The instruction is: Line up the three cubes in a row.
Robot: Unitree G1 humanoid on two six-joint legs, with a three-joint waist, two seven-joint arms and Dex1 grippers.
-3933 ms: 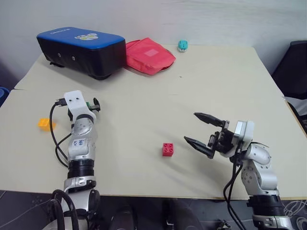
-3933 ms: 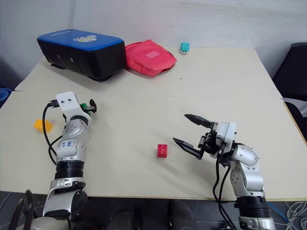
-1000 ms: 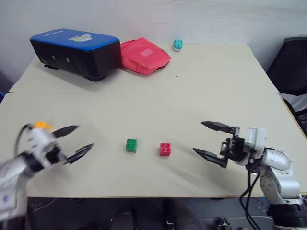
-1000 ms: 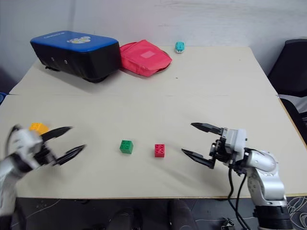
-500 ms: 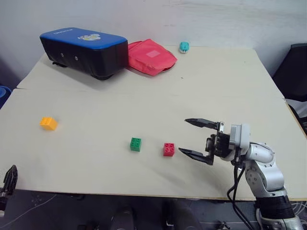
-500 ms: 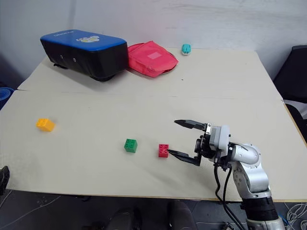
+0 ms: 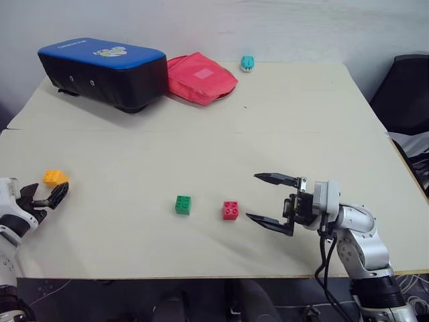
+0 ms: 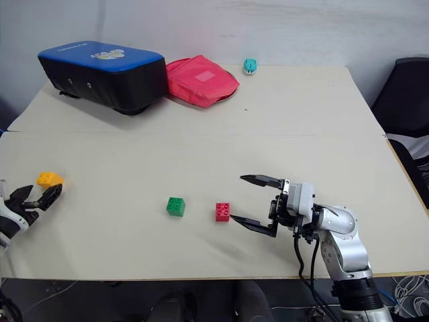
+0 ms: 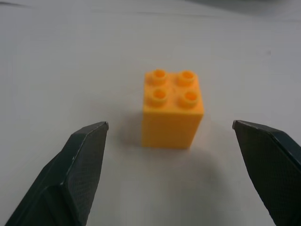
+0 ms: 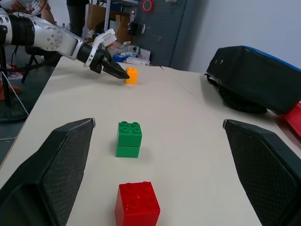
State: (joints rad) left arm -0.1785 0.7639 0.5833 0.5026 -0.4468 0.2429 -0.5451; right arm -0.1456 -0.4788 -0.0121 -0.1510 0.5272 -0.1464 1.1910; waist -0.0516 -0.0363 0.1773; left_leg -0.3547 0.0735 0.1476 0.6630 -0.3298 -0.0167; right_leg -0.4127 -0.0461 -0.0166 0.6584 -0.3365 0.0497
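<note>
Left wrist view puts the small orange-yellow studded plastic brick (image 9: 172, 108) straight ahead between the left gripper's (image 9: 171, 136) spread, empty fingers, upright, untouched, far from the right gripper (image 7: 267, 199).

Three studded cubes are sitting on the desk: one red cube (image 7: 230, 210), one green cube (image 7: 183, 204) and one orange-yellow cube (image 7: 55, 178) near the left edge. Toward the far edge, one blue-topped black case (image 7: 102, 72), one red pouch (image 7: 200, 78) and one small teal toy (image 7: 247, 63) are lying. Two grippers are showing: the left gripper (image 7: 43, 197) and the right gripper (image 7: 265, 199).
</note>
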